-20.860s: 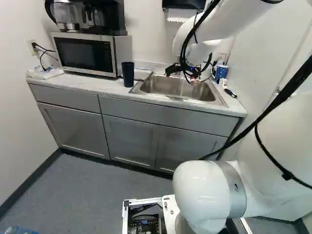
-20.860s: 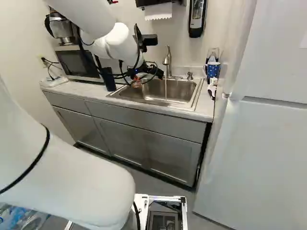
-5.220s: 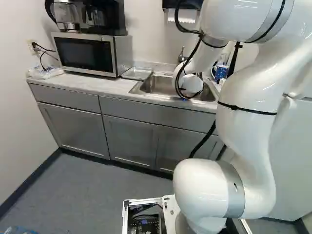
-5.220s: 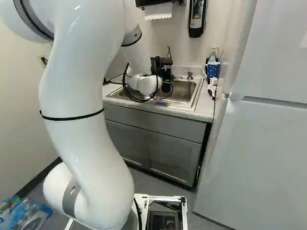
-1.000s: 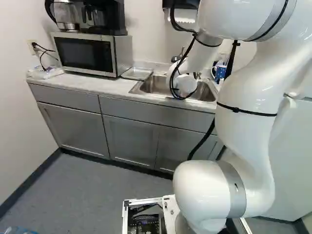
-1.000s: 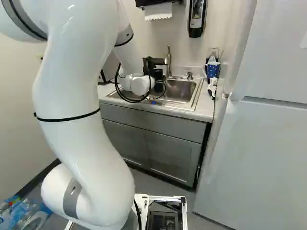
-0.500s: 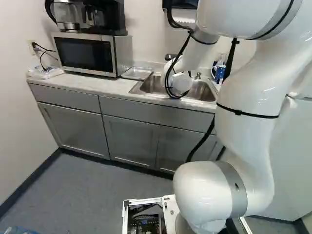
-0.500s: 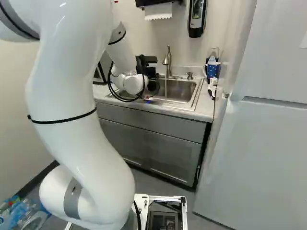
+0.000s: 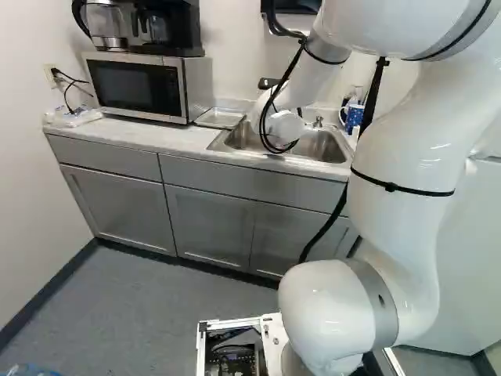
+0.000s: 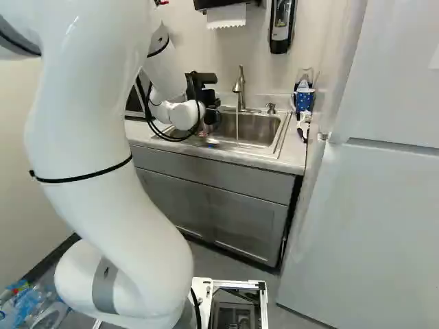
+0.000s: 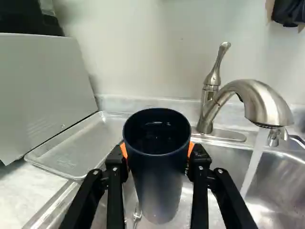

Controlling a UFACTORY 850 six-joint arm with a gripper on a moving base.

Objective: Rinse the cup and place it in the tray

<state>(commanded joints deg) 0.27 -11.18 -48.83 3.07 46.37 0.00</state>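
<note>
Wrist view: one dark cup (image 11: 157,179), upright, above the sink (image 11: 281,179), a little liquid seemingly inside. One claw (image 11: 158,153), closed on it from two sides, orange pads (image 11: 124,150) parted by the cup's width. One faucet (image 11: 250,90), behind the sink, water (image 11: 255,160) running into it, apart from the cup. One metal tray (image 11: 71,145), beside the sink.

Left base view: one microwave (image 9: 137,86), beyond the tray from the sink. One arm (image 9: 399,227), its wrist over the sink's tray end.

Right base view: claw at the sink, cup hard to tell apart.

Step, as judged: late rinse or start of carrying. Next move: drain any water over the sink, then bring the cup across to the tray and lower it clear of the rim.
</note>
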